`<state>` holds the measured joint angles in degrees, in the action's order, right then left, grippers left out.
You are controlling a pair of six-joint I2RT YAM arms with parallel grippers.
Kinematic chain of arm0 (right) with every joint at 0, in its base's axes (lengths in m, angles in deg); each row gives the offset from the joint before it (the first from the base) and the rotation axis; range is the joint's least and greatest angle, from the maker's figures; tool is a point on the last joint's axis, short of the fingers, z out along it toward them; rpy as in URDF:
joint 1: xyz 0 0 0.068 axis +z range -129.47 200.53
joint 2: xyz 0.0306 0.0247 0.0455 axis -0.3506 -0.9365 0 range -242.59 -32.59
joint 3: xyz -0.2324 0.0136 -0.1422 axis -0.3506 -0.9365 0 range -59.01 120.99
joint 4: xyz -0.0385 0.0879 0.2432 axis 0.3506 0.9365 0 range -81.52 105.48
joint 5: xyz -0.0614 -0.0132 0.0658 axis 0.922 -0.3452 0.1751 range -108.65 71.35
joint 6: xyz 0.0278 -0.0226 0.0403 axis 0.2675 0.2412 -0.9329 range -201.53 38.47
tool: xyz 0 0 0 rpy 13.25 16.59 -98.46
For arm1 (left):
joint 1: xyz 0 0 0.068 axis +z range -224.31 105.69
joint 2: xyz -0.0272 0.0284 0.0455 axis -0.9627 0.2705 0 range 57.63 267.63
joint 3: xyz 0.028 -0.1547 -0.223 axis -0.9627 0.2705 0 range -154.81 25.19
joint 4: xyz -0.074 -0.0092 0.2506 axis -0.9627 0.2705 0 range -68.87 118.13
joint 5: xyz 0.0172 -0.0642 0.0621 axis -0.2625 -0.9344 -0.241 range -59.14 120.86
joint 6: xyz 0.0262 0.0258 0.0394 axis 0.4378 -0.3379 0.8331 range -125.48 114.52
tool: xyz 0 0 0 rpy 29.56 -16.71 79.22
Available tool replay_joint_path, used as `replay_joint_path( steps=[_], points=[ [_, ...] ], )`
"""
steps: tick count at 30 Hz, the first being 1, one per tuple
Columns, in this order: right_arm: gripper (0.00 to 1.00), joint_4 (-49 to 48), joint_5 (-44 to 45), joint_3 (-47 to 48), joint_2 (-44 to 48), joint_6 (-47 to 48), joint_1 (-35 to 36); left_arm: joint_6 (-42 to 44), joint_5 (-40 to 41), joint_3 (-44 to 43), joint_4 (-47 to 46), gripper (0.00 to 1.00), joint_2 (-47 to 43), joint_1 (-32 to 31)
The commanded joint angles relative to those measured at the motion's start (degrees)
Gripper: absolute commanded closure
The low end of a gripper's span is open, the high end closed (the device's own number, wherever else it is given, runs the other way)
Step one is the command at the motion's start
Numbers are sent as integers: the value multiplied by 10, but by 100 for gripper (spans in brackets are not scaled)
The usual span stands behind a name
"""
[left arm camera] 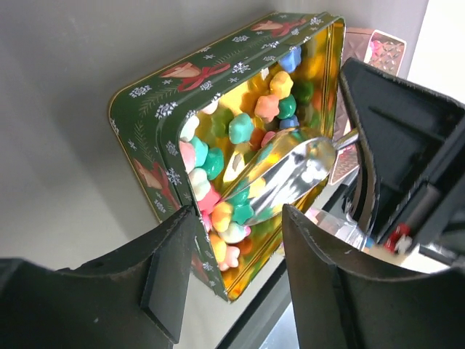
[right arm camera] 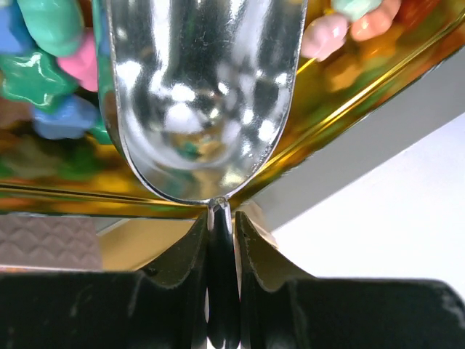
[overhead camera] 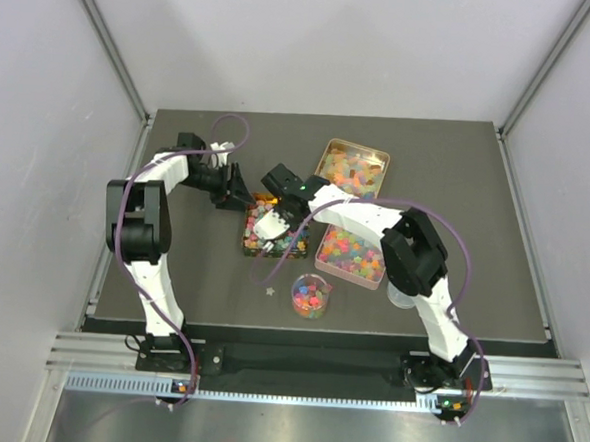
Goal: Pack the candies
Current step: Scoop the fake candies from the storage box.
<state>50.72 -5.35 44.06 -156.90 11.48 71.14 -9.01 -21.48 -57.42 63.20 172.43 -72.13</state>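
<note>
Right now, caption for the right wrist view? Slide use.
Right tool shut on the handle of a metal scoop reaching into a gold-lined tin of candies.

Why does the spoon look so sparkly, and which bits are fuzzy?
Right wrist view: the shiny silver metal scoop mirrors bright white glare spots, and the colourful candies beside it are out of focus. Left wrist view: the gold inside of the green Christmas tin gleams. Top view: the light is soft and even.
</note>
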Motion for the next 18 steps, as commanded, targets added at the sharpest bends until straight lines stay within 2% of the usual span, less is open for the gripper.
replay_joint_path(
  steps=[1,8,15,18],
  points=[
    [100,-11,28,64,-31,7,31,-5,-30,-15,-25,44,-2,-15],
    [100,23,42,77,-43,-5,44,-2,-33,-7,-28,44,-5,-16],
    [100,132,22,208,-117,-106,44,-10,-41,5,-37,45,-13,-15],
    [100,142,22,207,-121,-129,43,-11,-42,8,-38,45,-17,-16]
  ],
)
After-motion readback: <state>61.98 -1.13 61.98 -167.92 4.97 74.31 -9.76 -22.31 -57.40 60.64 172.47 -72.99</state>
